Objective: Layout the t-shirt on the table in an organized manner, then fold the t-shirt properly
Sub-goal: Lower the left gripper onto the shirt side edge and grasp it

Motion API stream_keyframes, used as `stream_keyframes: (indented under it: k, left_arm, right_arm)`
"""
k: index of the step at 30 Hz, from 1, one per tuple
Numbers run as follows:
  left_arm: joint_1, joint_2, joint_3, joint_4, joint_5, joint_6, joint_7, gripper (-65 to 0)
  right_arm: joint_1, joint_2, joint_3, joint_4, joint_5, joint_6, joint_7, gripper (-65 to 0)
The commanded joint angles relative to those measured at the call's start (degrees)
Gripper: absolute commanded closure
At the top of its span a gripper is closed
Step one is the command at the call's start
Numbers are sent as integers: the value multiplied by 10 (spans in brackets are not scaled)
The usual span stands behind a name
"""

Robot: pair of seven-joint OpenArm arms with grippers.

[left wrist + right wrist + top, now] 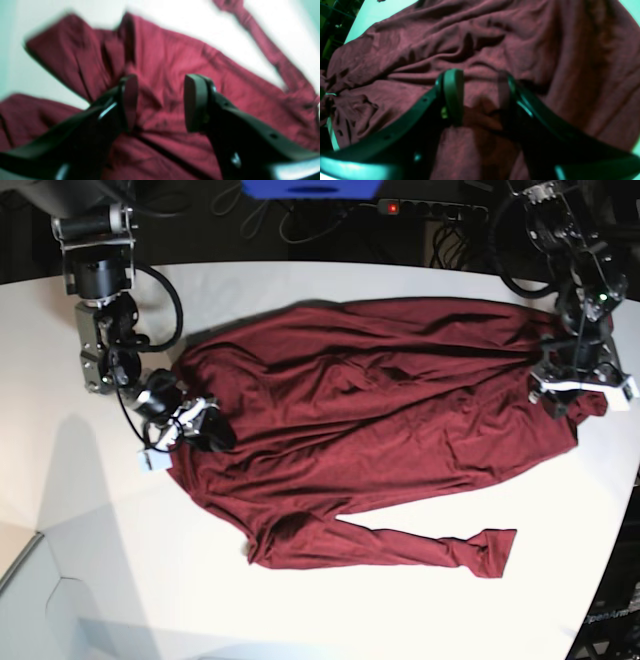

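Plenty of bare table (pixel 330 610) along the near edge and the left side, so a gripper can get in there easy. The shirt (pixel 380 420) sprawls across the middle, with 1 sleeve (pixel 420 548) trailing along its near side. Cables and dark clutter crowd the right edge.
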Motion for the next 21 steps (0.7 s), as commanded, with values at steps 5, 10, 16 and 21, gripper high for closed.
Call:
stream_keyframes:
  k: [5, 10, 16, 21]
  left_arm:
    - [-105, -12, -48, -109, 8, 1, -10, -296]
    - [-192, -39, -69, -250, 8, 0, -11, -293]
    - [-242, -50, -68, -327, 9, 0, -24, -293]
    - [-244, -50, -47, -334, 9, 2, -88, -293]
  right_arm:
    - [7, 4, 0, 3, -11, -5, -15, -220]
    - [6, 4, 0, 3, -11, -5, -16, -220]
    - [4, 5, 0, 3, -11, -5, -16, -220]
    - [3, 6, 0, 3, -11, -5, -14, -220]
